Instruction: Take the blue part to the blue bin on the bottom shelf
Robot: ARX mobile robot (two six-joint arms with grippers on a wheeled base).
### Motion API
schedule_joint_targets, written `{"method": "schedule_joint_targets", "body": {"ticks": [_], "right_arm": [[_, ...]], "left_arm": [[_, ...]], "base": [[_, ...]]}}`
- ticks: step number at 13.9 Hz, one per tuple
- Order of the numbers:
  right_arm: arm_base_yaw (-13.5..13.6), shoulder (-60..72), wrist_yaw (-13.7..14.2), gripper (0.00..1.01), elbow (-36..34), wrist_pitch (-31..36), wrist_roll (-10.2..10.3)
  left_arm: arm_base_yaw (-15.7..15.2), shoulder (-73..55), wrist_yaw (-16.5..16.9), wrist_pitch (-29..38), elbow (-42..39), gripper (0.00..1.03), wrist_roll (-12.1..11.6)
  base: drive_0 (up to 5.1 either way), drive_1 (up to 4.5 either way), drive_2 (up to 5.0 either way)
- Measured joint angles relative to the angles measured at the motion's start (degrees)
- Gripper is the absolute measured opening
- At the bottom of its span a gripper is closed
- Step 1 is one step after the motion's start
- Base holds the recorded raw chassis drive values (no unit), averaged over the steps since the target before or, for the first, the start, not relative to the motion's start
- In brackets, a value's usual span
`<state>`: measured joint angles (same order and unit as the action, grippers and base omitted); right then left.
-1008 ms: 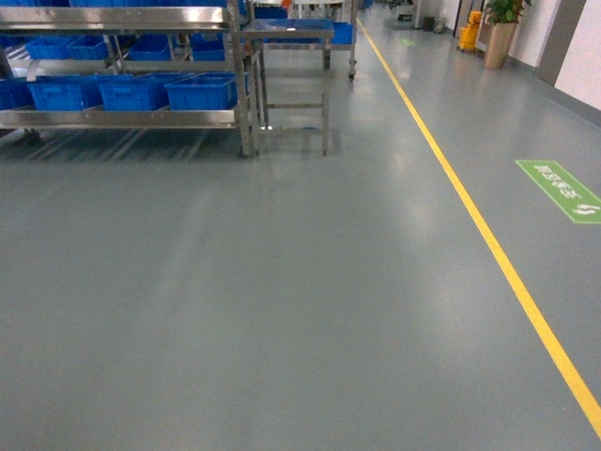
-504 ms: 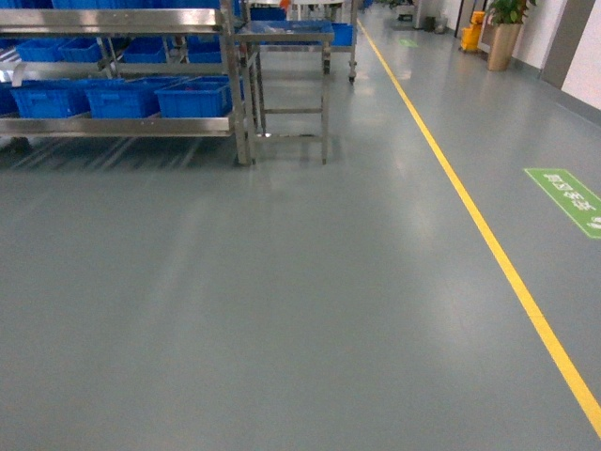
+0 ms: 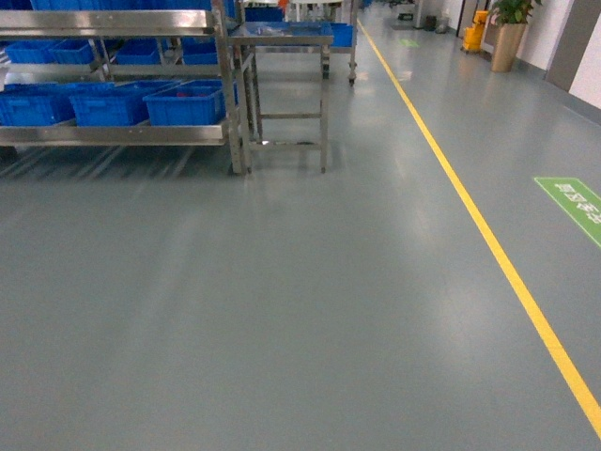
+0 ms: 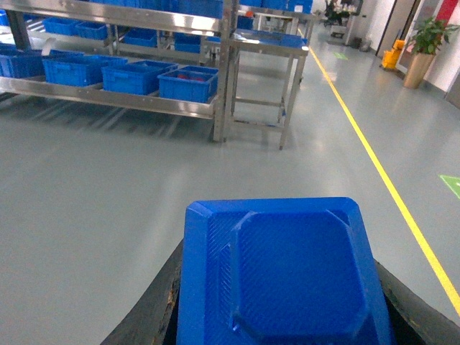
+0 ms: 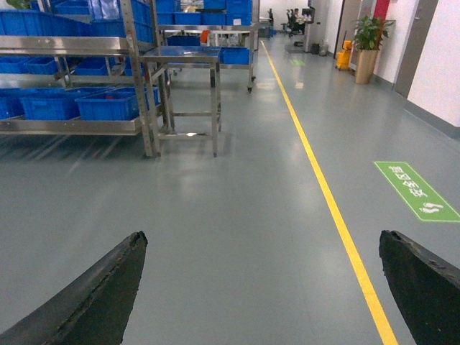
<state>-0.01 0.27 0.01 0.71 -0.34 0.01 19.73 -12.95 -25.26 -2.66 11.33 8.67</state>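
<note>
The left gripper pinched the dark-blue boxy plastic part; the right gripper stood spread, empty. Pickup looked done; the bright-blue ribbed bin on the steel bottom shelf remained well ahead.

neither arm shows in the head view. down at the left wrist camera, the left gripper has its two dark fingers flanking a blue block that fills the space between them, one finger rising along the block's left edge, the other peeking out at its right edge; the jaws are closed against its sides, holding it low and pointed forward, level over the floor. over on the right wrist camera, the right gripper is spread wide, one black fingertip at the lower left, the other at the lower right, nothing between them, pointing forward and slightly down.
</note>
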Motion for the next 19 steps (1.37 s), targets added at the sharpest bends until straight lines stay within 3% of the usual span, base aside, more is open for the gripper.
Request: {"method": "schedule_joint_targets", "body": {"ticks": [19], "right_arm": [[0.0, 0.0, 0.0, 0.98, 0.0, 0.1, 0.0]], "left_arm": [[0.0, 0.0, 0.0, 0.1, 0.0, 0.43, 0.0]], "base": [[0.0, 4.34, -4.3]]}}
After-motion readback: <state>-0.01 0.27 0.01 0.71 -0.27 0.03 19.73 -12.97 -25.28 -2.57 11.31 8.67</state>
